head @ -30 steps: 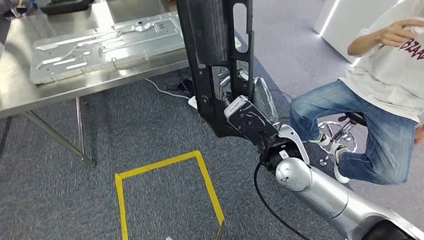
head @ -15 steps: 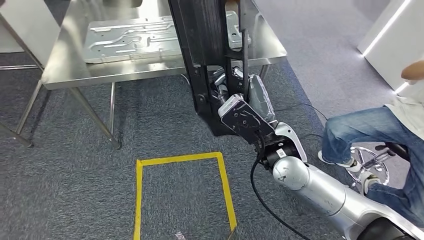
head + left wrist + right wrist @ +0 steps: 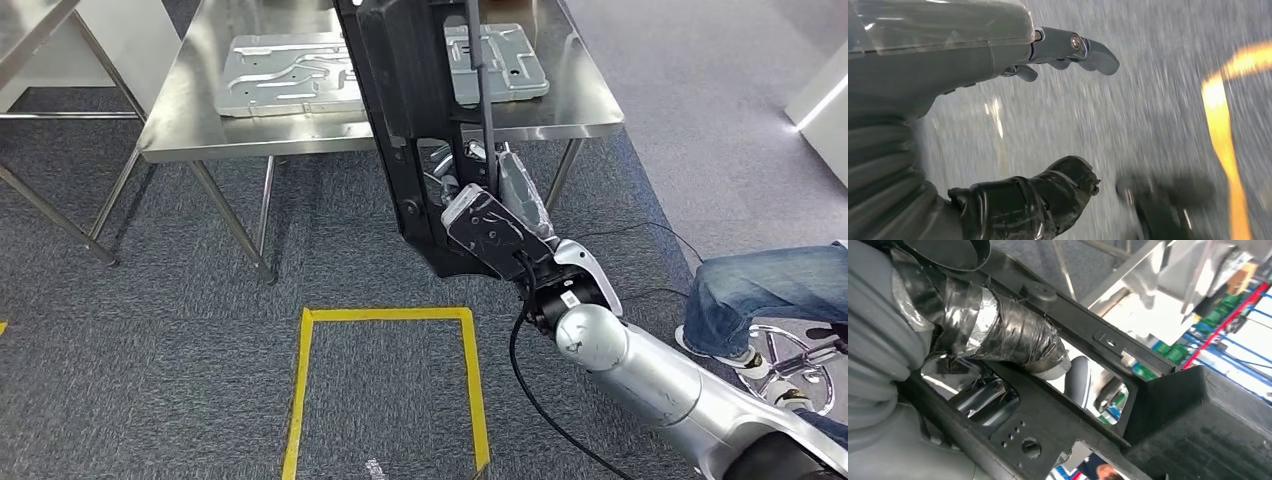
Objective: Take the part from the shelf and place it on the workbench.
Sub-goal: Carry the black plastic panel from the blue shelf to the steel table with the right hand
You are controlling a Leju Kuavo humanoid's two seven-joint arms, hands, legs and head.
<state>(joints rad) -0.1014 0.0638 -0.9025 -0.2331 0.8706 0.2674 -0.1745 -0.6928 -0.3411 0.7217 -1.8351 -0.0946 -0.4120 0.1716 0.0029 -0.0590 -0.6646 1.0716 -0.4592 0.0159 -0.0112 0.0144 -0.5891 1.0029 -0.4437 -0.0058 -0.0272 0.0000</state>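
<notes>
Turning has brought the worktop [image 3: 180, 130] squarely ahead. Right robot hand [image 3: 478, 190] grips the part [image 3: 400, 110] through its cutout; left robot hand [image 3: 1013, 125] hangs open. Likely stiff and top-heavy, so hold low on the frame.

Silver arm [image 3: 650, 375], blk cable [image 3: 520, 385]

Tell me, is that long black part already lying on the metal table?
No, the right hand holds the black part upright in the air, in front of the table.
</notes>
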